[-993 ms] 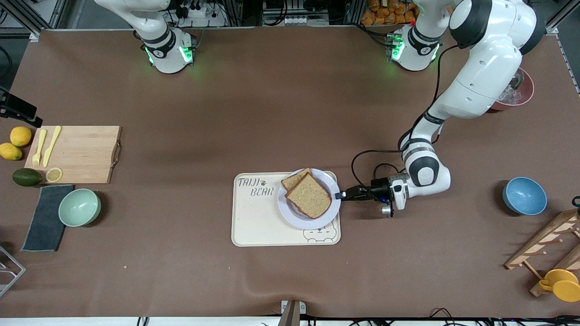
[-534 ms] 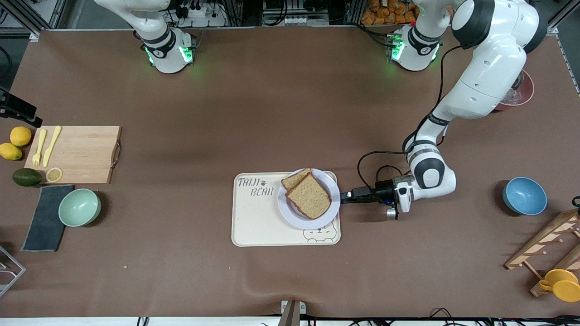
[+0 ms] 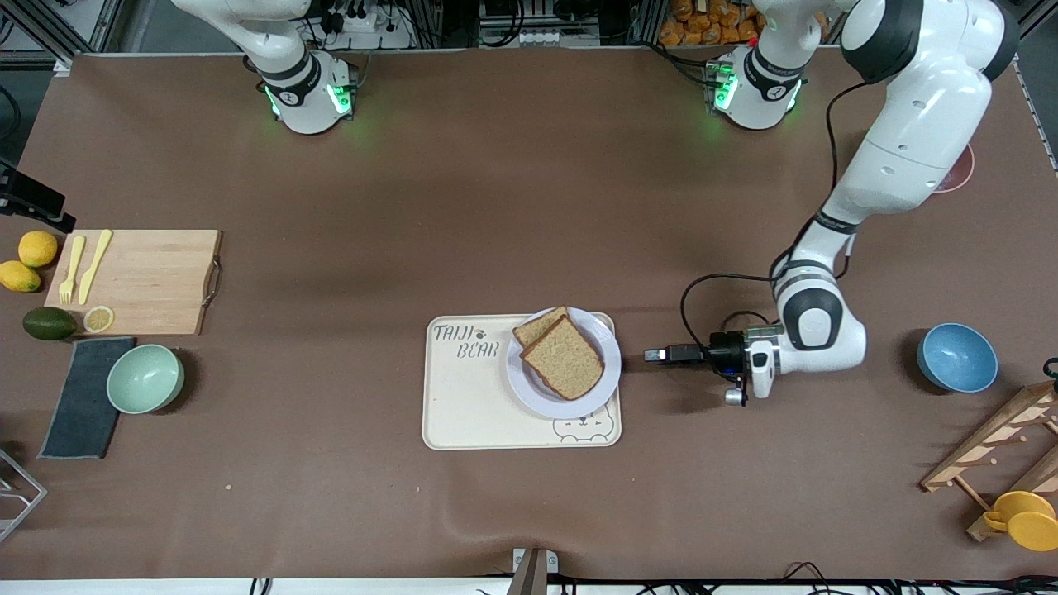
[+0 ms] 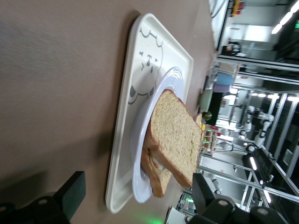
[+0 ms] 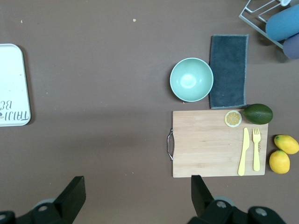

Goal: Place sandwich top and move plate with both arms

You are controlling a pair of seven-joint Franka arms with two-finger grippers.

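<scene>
The sandwich top (image 3: 564,357) lies askew on a lower bread slice (image 3: 537,326) on the plate (image 3: 537,397). The plate sits on the end of a cream bear tray (image 3: 463,405) that points toward the left arm's end of the table. My left gripper (image 3: 657,355) hovers low over the mat, a short gap from the plate's rim, open and empty. Its wrist view shows the sandwich top (image 4: 175,133), the plate (image 4: 172,77) and the tray (image 4: 140,42) ahead of the left gripper (image 4: 138,182). My right gripper (image 5: 136,184) waits open, high over bare mat beside the cutting board (image 5: 217,142).
A blue bowl (image 3: 956,357), a wooden rack (image 3: 1000,446) and a yellow cup (image 3: 1023,519) stand at the left arm's end. At the right arm's end are a cutting board (image 3: 140,281), a green bowl (image 3: 145,378), a dark cloth (image 3: 83,397), lemons (image 3: 29,260) and an avocado (image 3: 48,323).
My left gripper opened at the plate's rim and drew back from it toward the left arm's end of the table. Plate and bread stayed put.
</scene>
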